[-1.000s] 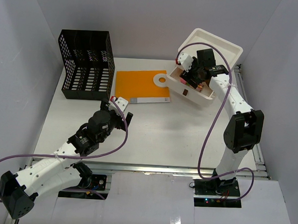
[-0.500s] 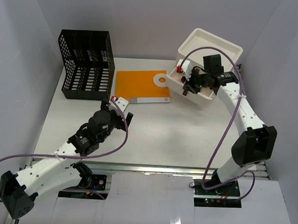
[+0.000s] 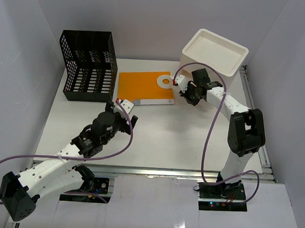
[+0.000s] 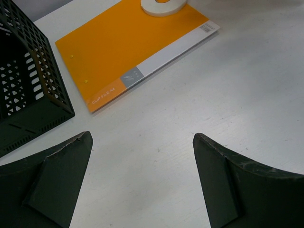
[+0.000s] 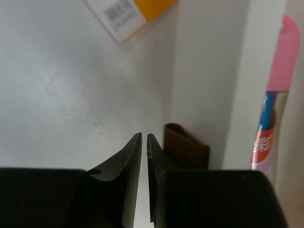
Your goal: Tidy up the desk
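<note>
Two arms here. The left gripper (image 4: 142,137) is spread wide open with nothing in it, hanging over bare desk (image 4: 199,90). Straight ahead of it is one orange folder (image 4: 128,42) with one white tape roll (image 4: 164,5) sitting on its far corner, and one black mesh rack (image 4: 23,85) is off to its left. The right gripper (image 5: 144,137) is pinched down to a sliver and holds nothing that I can see. Just right of its tips is one brown tab (image 5: 186,151) against the one white box (image 5: 204,71), and one pink pen (image 5: 278,85) lies further right. The desk lies under both grippers.
</note>
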